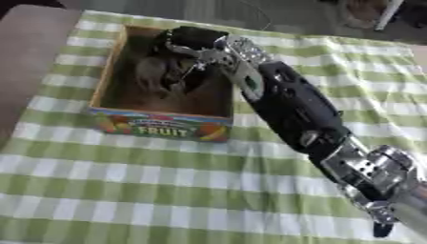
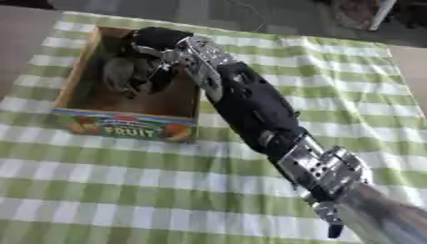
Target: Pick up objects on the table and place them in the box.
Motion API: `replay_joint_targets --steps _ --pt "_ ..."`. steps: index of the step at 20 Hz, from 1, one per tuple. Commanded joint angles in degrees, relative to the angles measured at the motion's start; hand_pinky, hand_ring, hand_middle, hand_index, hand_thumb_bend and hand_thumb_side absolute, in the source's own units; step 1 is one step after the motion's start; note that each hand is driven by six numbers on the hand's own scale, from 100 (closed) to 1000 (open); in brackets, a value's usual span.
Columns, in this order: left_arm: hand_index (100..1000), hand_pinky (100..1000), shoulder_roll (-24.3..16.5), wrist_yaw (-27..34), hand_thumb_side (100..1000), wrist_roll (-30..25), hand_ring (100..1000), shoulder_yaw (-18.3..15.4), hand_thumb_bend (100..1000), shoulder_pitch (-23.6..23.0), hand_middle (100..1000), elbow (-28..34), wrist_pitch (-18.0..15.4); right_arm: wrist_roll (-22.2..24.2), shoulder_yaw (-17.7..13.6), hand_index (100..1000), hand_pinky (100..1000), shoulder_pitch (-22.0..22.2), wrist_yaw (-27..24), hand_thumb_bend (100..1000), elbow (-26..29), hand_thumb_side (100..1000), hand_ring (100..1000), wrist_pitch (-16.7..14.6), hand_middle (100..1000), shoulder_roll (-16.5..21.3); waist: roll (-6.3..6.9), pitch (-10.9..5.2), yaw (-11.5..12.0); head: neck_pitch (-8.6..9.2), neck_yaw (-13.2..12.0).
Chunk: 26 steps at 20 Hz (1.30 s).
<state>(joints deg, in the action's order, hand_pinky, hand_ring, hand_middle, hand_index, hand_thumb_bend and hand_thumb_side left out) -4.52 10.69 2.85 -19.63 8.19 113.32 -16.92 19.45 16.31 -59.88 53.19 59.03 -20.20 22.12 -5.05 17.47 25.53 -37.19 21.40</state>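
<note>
Cloth [image 1: 125,190]: green-and-white check, covers the counter, bare in the near part.
Right arm [image 1: 296,112]: black with silver joints, enters from the lower right corner, runs diagonally up and left over the cloth.
Box [image 1: 158,126]: cardboard, open top, "FRUIT" printed on the near wall; sits on the cloth at far left.
Right hand [image 2: 154,45]: inside the box opening, fingers pointing left across it; cannot tell whether they are curled or straight.
Object [image 2: 121,71]: dull grey-brown shape in the box, just under the fingers; contact unclear.
</note>
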Motion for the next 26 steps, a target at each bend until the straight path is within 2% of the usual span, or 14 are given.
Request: replay_joint_targets --steps 1,4,7,8,12,13,14,15,16,21,22,26 --pt "394 299 -0.8 0.2 789 -0.1 347 0.2 100 0.6 593 1.3 -0.2 -1.8 -0.3 772 880 -1.0 3.0 100 -0.1 250 890 -0.7 612 0.3 0.43 -0.88 0.1 0.27 0.4" --pt "394 299 -0.7 0.2 788 -0.2 347 0.3 100 0.6 592 1.3 -0.2 -3.0 -0.4 820 889 -1.2 5.9 100 -0.7 271 895 -1.2 652 0.0 0.47 -0.83 0.1 0.21 1.1" --pt "393 299 -0.6 0.2 788 -0.3 346 0.3 100 0.6 592 1.3 -0.1 -2.6 -0.3 889 903 -1.2 8.5 100 -1.3 318 918 -2.6 743 -0.3 0.53 -0.79 0.1 0.19 1.6" --pt "392 299 -0.6 0.2 788 -0.3 346 0.3 100 0.6 592 1.3 -0.1 -2.3 -0.3 912 908 -1.2 9.0 123 -1.4 357 923 -3.3 764 -0.4 0.56 -0.79 0.1 0.12 1.8" --pt "393 299 -0.6 0.2 787 -0.3 346 0.2 100 0.5 591 1.3 0.0 -0.4 -0.2 969 927 -1.3 9.3 345 -1.0 545 958 -5.7 828 -0.4 0.64 -0.87 0.0 0.09 1.9" --pt "393 299 -0.5 0.2 787 -0.3 346 0.3 100 0.5 591 1.3 0.1 0.0 -0.2 969 927 -1.3 9.2 345 -0.7 545 958 -6.1 828 -0.3 0.66 -0.88 0.0 0.14 1.9" --pt "393 299 -0.5 0.2 786 -0.3 346 0.3 100 0.5 591 1.3 0.1 0.4 -0.1 985 937 -1.3 9.0 419 -0.3 601 966 -6.4 845 -0.3 0.68 -0.91 -0.1 0.19 2.0" --pt "392 299 -0.5 0.2 787 -0.3 346 0.3 100 0.5 591 1.3 0.1 0.7 0.0 989 941 -1.3 8.8 425 0.1 648 970 -6.7 849 -0.2 0.70 -0.95 -0.1 0.19 2.0" --pt "392 299 -0.5 0.2 786 -0.3 346 0.3 100 0.5 591 1.3 0.2 1.0 0.1 989 941 -1.3 8.4 438 0.4 617 970 -6.9 849 -0.2 0.74 -0.99 -0.2 0.20 2.1" --pt "393 299 -0.6 0.2 784 -0.3 346 0.2 100 0.3 590 1.3 0.3 2.0 -0.1 983 946 -1.9 4.4 393 3.6 603 973 -6.7 843 0.8 0.99 -1.39 -0.7 0.01 1.9" --pt "393 299 -0.6 0.1 784 -0.2 346 0.2 100 0.2 590 1.3 0.3 2.1 -0.2 979 946 -2.0 3.2 353 4.9 587 972 -6.5 841 1.3 1.02 -1.51 -0.9 -0.08 1.7" --pt "396 300 -0.8 -0.1 782 0.1 347 -0.1 100 -0.1 590 1.3 0.3 3.0 -0.5 976 946 -2.0 -4.3 270 11.7 604 977 -4.5 833 3.8 1.21 -1.95 -1.9 -0.41 0.8"
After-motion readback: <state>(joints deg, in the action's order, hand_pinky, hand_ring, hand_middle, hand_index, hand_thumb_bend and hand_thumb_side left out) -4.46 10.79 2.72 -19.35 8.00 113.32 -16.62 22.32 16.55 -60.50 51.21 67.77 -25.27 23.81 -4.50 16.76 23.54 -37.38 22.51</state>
